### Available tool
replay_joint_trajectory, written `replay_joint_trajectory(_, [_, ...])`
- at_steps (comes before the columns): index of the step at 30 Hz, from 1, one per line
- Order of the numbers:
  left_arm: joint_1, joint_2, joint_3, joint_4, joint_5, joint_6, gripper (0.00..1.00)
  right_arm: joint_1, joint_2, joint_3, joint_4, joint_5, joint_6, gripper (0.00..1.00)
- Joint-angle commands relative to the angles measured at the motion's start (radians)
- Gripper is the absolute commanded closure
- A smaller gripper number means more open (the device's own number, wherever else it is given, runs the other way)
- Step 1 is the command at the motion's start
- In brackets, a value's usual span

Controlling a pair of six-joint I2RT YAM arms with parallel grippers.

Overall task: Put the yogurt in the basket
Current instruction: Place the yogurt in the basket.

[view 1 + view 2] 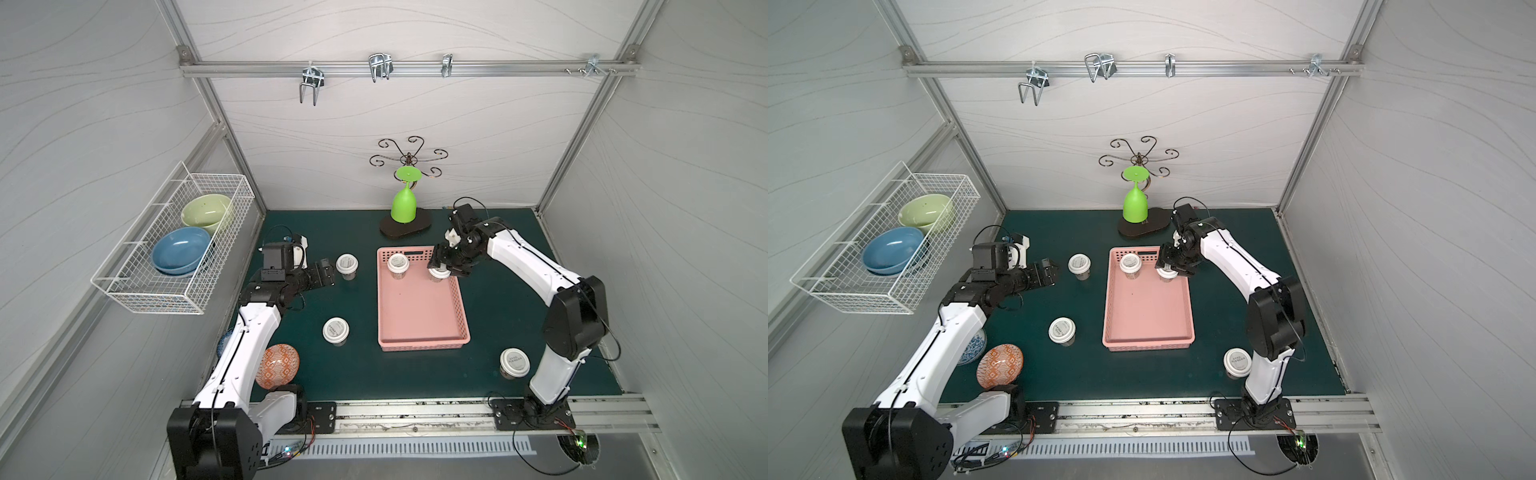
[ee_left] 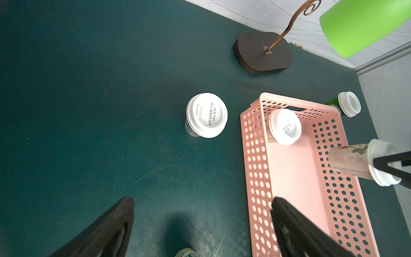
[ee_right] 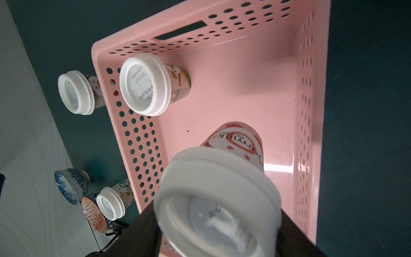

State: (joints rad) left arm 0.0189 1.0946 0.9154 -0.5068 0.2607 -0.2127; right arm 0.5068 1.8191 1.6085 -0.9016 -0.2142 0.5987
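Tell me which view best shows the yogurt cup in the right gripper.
The right wrist view: the held yogurt cup looms large, lid and label clear, over the pink basket. Both top views show only its lid under the right gripper. The left wrist view shows it side-on, small.

Yogurt, 6 in all:
- held cup (image 1: 439,275), in the right claw (image 1: 444,266)
- basket cup (image 1: 397,264), just beside that claw
- mat cup (image 1: 347,264), just ahead of the left claw (image 1: 330,272)
- second mat cup (image 1: 336,329), near the left claw, back toward its arm
- third mat cup (image 1: 514,361), well apart from both claws
- fourth mat cup, past the basket's far right corner

Pink basket (image 1: 419,340): 1, beneath the right claw.

Bowls, 4, all behind the left claw:
- green bowl (image 1: 205,212)
- blue bowl (image 1: 180,251)
- orange bowl (image 1: 276,365)
- blue-and-white bowl (image 1: 976,349)

Wire basket (image 1: 145,291): 1.
Green goblet (image 1: 403,208): 1.
Stand (image 1: 405,230): 1.
Rail hooks (image 1: 380,66): 4.
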Motion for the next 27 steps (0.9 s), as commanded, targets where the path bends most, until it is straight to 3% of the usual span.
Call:
replay_joint_trajectory(1, [0.006, -0.021, -0.005, 0.038, -0.013, 0.011, 0.01, 0.007, 0.054, 0.051, 0.013, -0.001, 0.001, 0.37])
replay_joint_trajectory(15, [0.009, -0.029, -0.011, 0.038, -0.018, 0.027, 0.01, 0.021, 0.263, 0.192, 0.032, 0.019, -0.011, 0.35])
replay_joint_trajectory(27, [0.006, -0.026, -0.008, 0.036, -0.010, 0.027, 0.01, 0.036, 0.353, 0.256, 0.014, 0.042, -0.022, 0.27])
